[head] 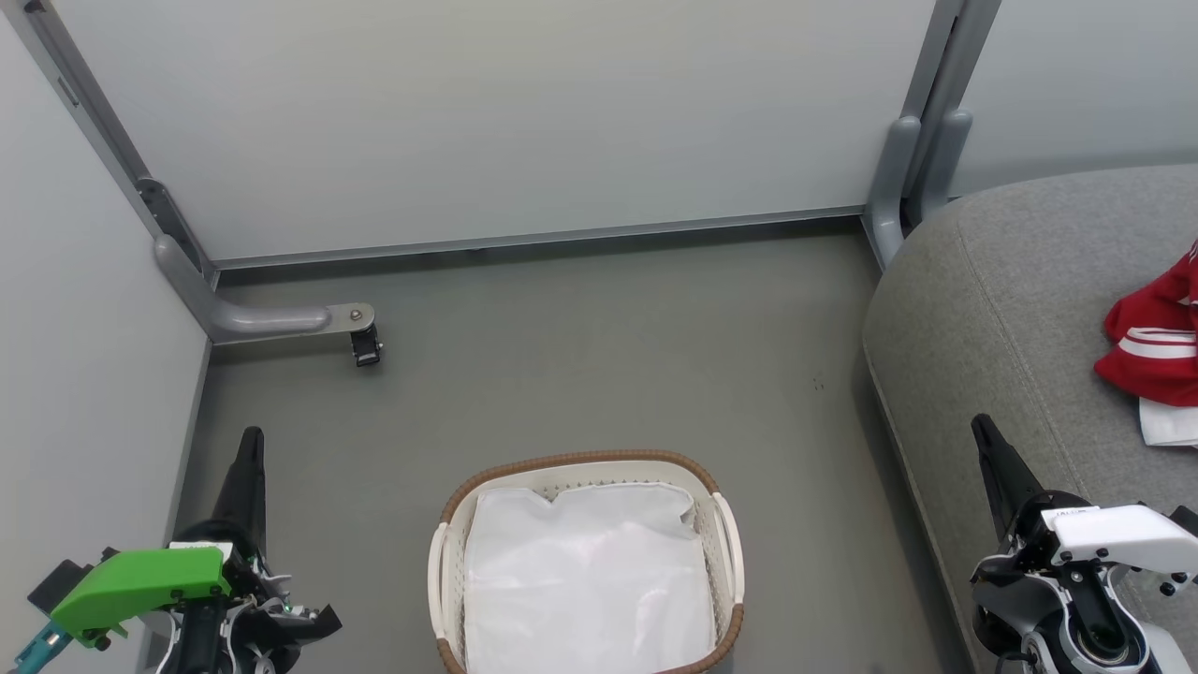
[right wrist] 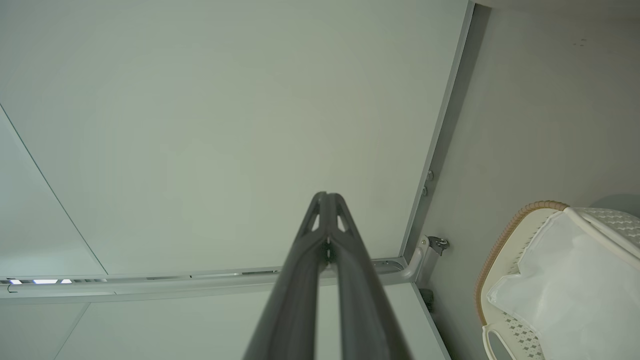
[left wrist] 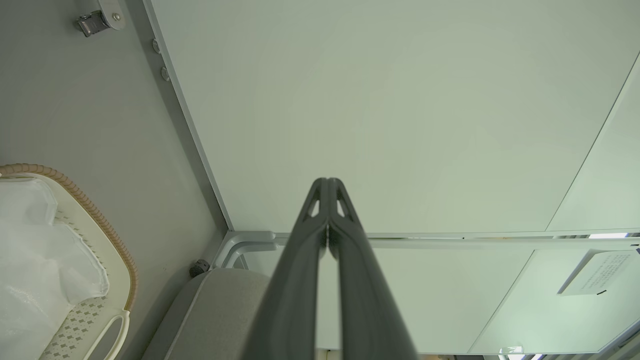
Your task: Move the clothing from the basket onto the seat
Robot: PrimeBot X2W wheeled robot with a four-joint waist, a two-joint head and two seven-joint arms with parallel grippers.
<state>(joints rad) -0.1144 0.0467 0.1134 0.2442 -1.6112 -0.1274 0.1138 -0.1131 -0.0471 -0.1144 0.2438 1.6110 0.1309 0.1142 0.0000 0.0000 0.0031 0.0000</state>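
Looking down from the head view, the basket [head: 447, 524] sits on the grey floor [head: 580, 356] low in the middle, its brown woven rim curving round the far end and the white cloth liner [head: 585, 580] spread across its inside. Over on the right, the seat [head: 992, 309] bulges in with its rounded grey corner, well apart from the basket. And there is the clothing [head: 1153, 344], a red bundle with white stripes, lying on the seat's top at the far right edge of the picture. A white piece pokes out just below the red; at that edge I cannot tell whether it belongs to the garment. The left gripper [left wrist: 327, 189] hangs at the lower left, near the pale side wall [head: 84, 309]. In its wrist view the two dark fingers [left wrist: 300, 260] are pressed together at the tips, with nothing between them. The right gripper [right wrist: 327, 201] sits at the lower right, over the front edge of the seat. Its own fingers [right wrist: 300, 270] also meet at the tips, holding nothing. Both point up and away toward the pale back panel [head: 487, 122], clear of basket and clothing alike. A small black caster [head: 366, 348] sits at the end of the grey frame foot, off to the left of the floor.
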